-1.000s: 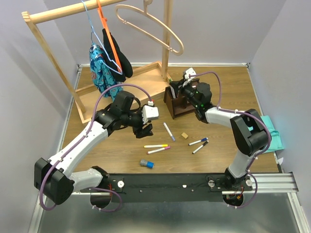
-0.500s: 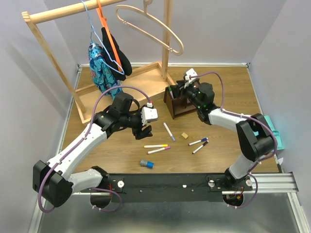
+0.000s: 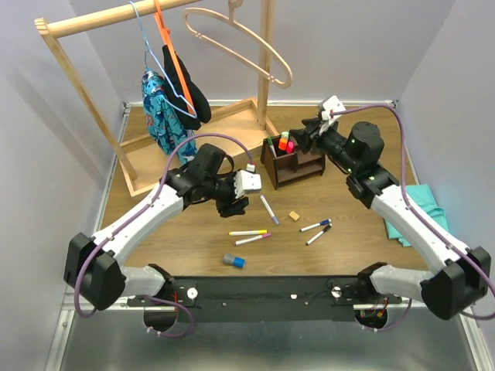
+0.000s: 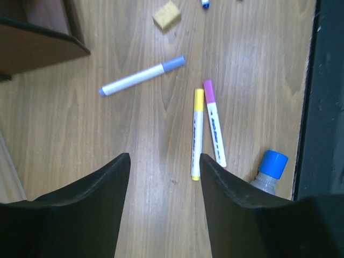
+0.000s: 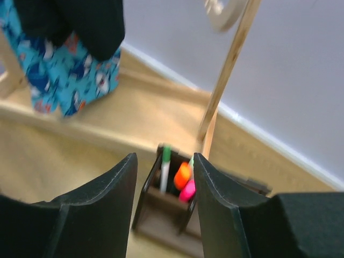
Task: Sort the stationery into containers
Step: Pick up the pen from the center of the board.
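Five thin markers lie loose on the wooden table (image 3: 193,239): the lilac-capped marker (image 3: 268,209) nearest the organiser, the yellow-capped marker (image 3: 247,232) and the pink-capped marker (image 3: 253,239) side by side and almost parallel, and off to their right the blue-capped marker (image 3: 315,226) beside the dark-capped marker (image 3: 318,235). The tan cube (image 3: 294,216) sits between the lilac-capped marker and that right-hand pair. The grey cylinder (image 3: 233,261), which has a blue cap, lies nearest the arm bases, just beside the pink-capped marker's white end. Farther back stands the dark brown organiser (image 3: 298,166). Upright in its compartments are the green-capped marker (image 5: 165,161), the orange highlighter (image 5: 183,174) and the pink highlighter (image 5: 188,191). The left gripper (image 3: 234,207) hovers over the table near the lilac-capped marker, fingers spread and empty. The right gripper (image 3: 303,137) hangs raised above the organiser, fingers apart, holding nothing. At the far left stands the pale clothes rack (image 3: 93,100).
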Robot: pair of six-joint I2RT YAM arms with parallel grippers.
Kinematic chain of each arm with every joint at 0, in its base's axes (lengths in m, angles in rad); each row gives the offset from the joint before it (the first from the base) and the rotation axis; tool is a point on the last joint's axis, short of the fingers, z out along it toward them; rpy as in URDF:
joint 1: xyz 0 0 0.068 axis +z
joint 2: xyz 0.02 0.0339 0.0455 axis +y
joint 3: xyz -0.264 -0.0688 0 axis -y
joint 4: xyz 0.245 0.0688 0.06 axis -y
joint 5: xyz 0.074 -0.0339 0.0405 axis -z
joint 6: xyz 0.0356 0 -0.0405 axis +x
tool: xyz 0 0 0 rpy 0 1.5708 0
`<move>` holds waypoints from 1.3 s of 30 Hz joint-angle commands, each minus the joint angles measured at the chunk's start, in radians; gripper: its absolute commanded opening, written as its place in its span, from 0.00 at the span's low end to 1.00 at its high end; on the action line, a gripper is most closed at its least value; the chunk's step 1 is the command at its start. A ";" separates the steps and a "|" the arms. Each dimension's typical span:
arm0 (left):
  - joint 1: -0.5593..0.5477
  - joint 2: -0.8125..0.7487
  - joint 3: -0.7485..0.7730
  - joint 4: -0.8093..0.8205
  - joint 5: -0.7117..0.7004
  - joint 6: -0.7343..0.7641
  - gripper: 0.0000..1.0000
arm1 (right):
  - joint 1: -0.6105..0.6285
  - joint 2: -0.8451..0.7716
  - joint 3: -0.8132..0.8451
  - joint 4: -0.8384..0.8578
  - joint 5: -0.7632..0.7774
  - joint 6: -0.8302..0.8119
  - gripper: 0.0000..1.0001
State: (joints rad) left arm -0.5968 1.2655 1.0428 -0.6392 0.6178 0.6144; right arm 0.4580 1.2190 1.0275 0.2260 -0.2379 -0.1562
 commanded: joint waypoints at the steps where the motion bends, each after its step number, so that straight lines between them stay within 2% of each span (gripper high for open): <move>1: -0.066 0.081 0.029 -0.054 -0.160 0.045 0.59 | -0.004 -0.102 -0.021 -0.442 -0.043 -0.026 0.54; 5: -0.135 0.161 0.023 -0.050 -0.250 0.013 0.56 | -0.002 -0.177 -0.020 -0.635 -0.040 -0.042 0.54; 8: -0.165 0.207 0.014 -0.024 -0.308 -0.025 0.54 | -0.005 -0.211 -0.058 -0.665 -0.011 -0.032 0.54; 12: -0.216 0.265 -0.018 0.054 -0.394 -0.100 0.52 | -0.025 -0.240 -0.067 -0.685 0.058 -0.036 0.81; 13: -0.227 0.278 -0.021 0.065 -0.420 -0.116 0.52 | -0.031 -0.240 -0.058 -0.688 0.072 -0.040 0.82; 19: -0.253 0.325 -0.014 0.098 -0.484 -0.162 0.49 | -0.080 -0.259 -0.049 -0.656 0.088 -0.040 0.81; 26: -0.270 0.386 0.039 0.070 -0.437 -0.169 0.49 | -0.151 -0.292 -0.067 -0.625 0.126 0.010 0.81; 39: -0.320 0.429 0.057 0.056 -0.403 -0.180 0.47 | -0.176 -0.323 -0.106 -0.613 0.127 0.014 0.81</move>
State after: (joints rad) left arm -0.9104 1.6722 1.0718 -0.5743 0.1932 0.4458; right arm 0.2893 0.9207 0.9440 -0.4049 -0.1333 -0.1547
